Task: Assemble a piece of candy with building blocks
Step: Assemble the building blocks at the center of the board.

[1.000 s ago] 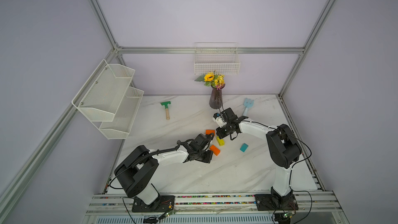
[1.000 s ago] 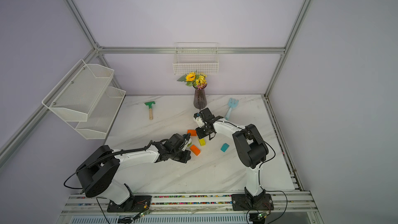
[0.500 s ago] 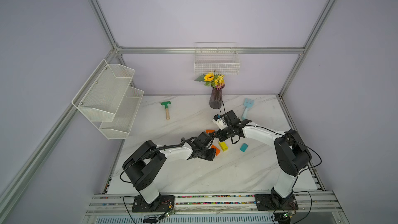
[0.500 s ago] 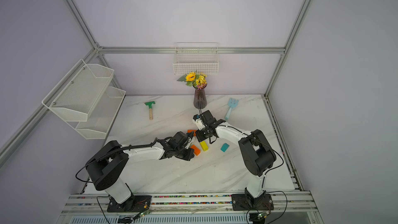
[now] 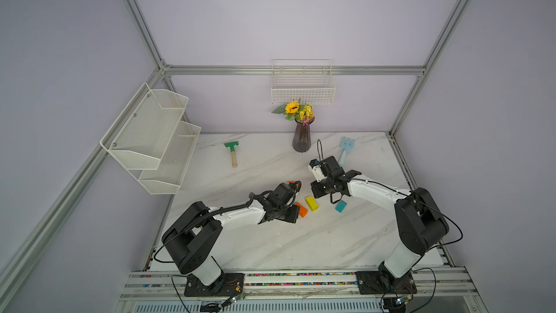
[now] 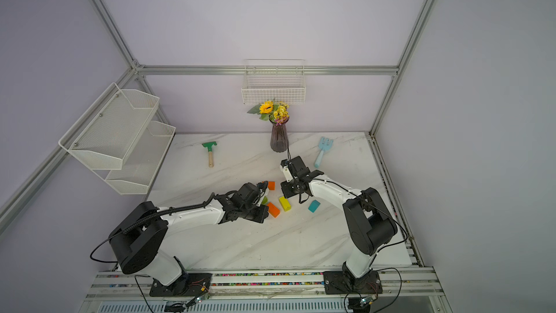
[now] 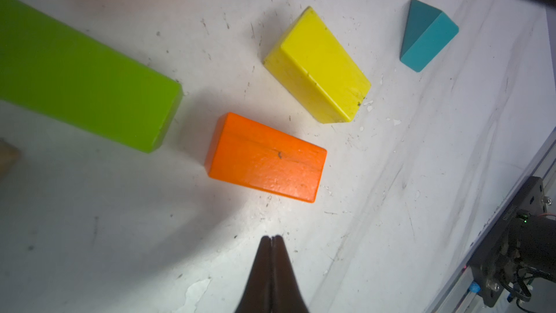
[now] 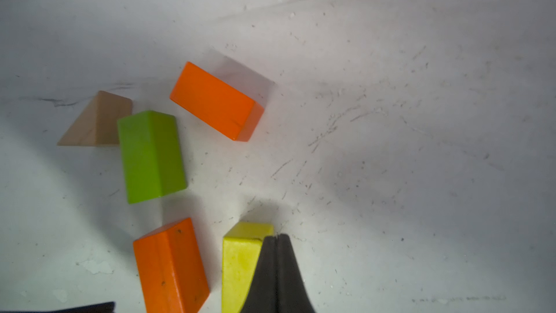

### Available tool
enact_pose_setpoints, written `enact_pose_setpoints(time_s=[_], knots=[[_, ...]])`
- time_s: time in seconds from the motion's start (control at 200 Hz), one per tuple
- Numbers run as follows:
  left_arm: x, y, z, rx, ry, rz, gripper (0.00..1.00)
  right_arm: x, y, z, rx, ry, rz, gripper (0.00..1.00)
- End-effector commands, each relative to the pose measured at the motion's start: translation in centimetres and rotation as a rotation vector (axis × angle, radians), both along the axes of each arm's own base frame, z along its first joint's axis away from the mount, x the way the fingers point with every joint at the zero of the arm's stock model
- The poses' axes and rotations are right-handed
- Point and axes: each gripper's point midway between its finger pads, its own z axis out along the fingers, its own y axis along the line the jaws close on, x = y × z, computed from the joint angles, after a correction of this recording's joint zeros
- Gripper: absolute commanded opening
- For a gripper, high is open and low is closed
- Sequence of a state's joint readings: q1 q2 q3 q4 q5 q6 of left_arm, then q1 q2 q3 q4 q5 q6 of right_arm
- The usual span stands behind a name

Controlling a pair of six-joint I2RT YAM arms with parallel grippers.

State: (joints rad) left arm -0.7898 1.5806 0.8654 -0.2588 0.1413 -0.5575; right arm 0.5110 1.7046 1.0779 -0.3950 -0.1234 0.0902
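Note:
The building blocks lie loose and apart on the white marble table (image 5: 270,242); no candy shape is formed. In the left wrist view a green block (image 7: 84,85), an orange block (image 7: 266,158), a yellow block (image 7: 319,64) and a teal triangle (image 7: 427,36) show. My left gripper (image 7: 272,237) is shut and empty, just short of that orange block (image 5: 301,209). The right wrist view shows a tan triangle (image 8: 96,121) touching the green block (image 8: 150,155), and two orange blocks (image 8: 216,100) (image 8: 171,266). My right gripper (image 8: 277,236) is shut and empty, right beside the yellow block (image 8: 240,260).
A purple vase of flowers (image 5: 301,141) stands at the back middle. A green-headed toy rake (image 5: 231,152) lies back left, a light blue toy fork (image 5: 346,149) back right. White mesh shelves (image 5: 150,133) hang over the left edge, a wire basket (image 5: 302,85) on the back wall.
The right gripper has come up and to the right beside the yellow block, which has shifted a little toward the front. The left arm has changed its pose, with its gripper staying by the orange block.

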Motion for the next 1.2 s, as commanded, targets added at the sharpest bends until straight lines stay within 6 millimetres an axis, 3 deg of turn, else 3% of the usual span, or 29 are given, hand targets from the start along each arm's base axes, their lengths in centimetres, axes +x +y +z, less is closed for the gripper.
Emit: enact_pose_setpoints(time_s=[0.0, 0.25, 0.45, 0.8, 0.905, 1.075, 1.125, 1.195], knots=[[1.4, 1.0, 1.4, 0.009, -0.051, 0.061, 0.0, -0.2, -1.0, -1.3, -0.028, 0.026, -0.036, 0.0], [1.8, 0.4, -0.7, 0.04, 0.002, 0.043, 0.0, -1.2, -0.5, -3.4, 0.0, 0.097, -0.023, 0.0], [2.6, -0.9, -1.4, 0.028, 0.014, 0.032, 0.0, -0.9, 0.7, -2.3, 0.062, 0.086, -0.016, 0.0], [3.1, -2.3, -1.6, -0.012, 0.024, 0.016, 0.0, -2.0, 4.1, -2.4, 0.108, 0.104, 0.038, 0.0], [3.0, -2.3, -1.6, -0.015, 0.029, 0.016, 0.0, -1.6, 4.2, -1.6, 0.121, 0.08, 0.022, 0.0], [2.7, -1.7, -0.9, -0.005, 0.016, 0.024, 0.0, 0.3, 3.0, 1.3, 0.071, -0.033, -0.039, 0.01], [2.9, -1.1, -0.2, 0.014, -0.003, 0.032, 0.0, 1.4, 2.4, 3.8, 0.047, -0.111, -0.059, 0.04], [3.0, -0.3, 1.4, 0.036, -0.039, 0.042, 0.0, 3.1, 1.1, 8.6, 0.023, -0.253, -0.116, 0.17]])
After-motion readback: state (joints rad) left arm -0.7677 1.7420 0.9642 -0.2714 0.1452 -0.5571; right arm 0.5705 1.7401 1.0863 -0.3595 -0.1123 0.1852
